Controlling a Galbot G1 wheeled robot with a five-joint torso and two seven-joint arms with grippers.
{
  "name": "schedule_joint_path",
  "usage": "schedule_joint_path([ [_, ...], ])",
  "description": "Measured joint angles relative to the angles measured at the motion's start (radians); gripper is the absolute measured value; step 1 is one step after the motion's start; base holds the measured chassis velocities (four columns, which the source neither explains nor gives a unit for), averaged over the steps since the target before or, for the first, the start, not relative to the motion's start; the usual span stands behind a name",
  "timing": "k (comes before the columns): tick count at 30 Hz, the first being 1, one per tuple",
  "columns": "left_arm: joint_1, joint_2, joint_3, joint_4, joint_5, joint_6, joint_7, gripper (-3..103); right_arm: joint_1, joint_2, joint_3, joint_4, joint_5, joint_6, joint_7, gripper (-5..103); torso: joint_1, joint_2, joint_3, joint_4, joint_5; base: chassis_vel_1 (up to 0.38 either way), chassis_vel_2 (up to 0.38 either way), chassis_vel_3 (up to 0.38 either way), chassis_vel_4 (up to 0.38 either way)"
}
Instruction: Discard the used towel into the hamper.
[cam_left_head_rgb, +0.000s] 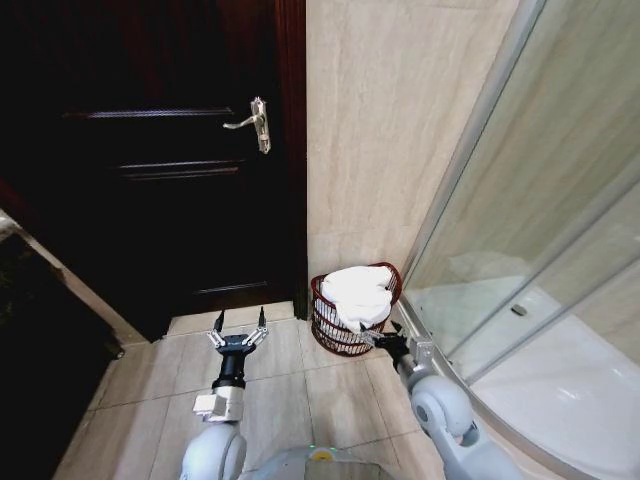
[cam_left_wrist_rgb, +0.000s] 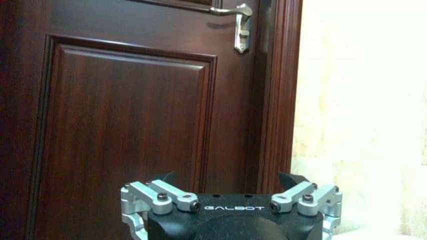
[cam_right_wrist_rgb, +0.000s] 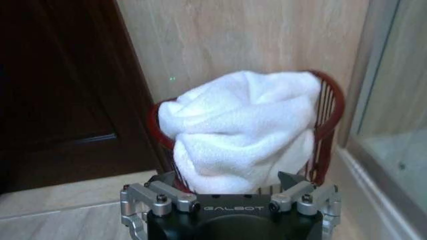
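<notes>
The hamper (cam_left_head_rgb: 332, 335), a dark red-brown wire basket, stands on the floor in the corner between the door frame and the shower. A white towel (cam_left_head_rgb: 357, 295) is heaped inside it and droops over the front rim. In the right wrist view the towel (cam_right_wrist_rgb: 243, 130) bulges above the hamper's rim (cam_right_wrist_rgb: 331, 102). My right gripper (cam_left_head_rgb: 388, 343) hovers low, just in front of the hamper, open and holding nothing (cam_right_wrist_rgb: 227, 179). My left gripper (cam_left_head_rgb: 238, 331) is open over the floor tiles to the hamper's left, facing the door (cam_left_wrist_rgb: 228, 177).
A dark wooden door (cam_left_head_rgb: 150, 170) with a silver lever handle (cam_left_head_rgb: 258, 122) is closed at the left. A beige tiled wall (cam_left_head_rgb: 390, 120) stands behind the hamper. The glass shower enclosure (cam_left_head_rgb: 540, 250) and its raised curb (cam_left_head_rgb: 440, 360) border the right. Floor tiles (cam_left_head_rgb: 150, 385) lie open on the left.
</notes>
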Motion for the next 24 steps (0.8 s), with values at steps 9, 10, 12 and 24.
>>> schedule_joint_path([
  [9, -0.001, -0.004, -0.003, -0.019, -0.007, -0.001, 0.0, 100, 0.134, -0.016, -0.035, -0.15, 0.022, -0.021, -0.039, 100, 0.0, 0.0, 0.0, 0.0001, 0.0001, 0.0, 0.0, 0.0, 0.0],
  [10, -0.002, -0.004, -0.007, -0.024, -0.012, 0.0, 0.0, 100, 0.166, -0.019, -0.039, -0.176, 0.022, -0.014, -0.042, 100, 0.0, 0.0, 0.0, 0.0001, 0.0001, 0.0, 0.0, 0.0, 0.0],
  [12, -0.002, -0.004, -0.01, -0.025, -0.012, 0.0, 0.0, 100, 0.181, -0.021, -0.039, -0.186, 0.023, -0.014, -0.045, 100, 0.0, 0.0, 0.0, 0.0002, -0.0001, 0.0, 0.0, 0.0, 0.0],
  [24, 0.017, -0.012, -0.061, -0.054, -0.02, -0.003, 0.0, 100, 0.308, -0.044, -0.04, -0.316, 0.077, -0.022, -0.084, 100, 0.0, 0.0, 0.0, 0.0001, -0.0001, 0.0, 0.0, 0.0, 0.0],
])
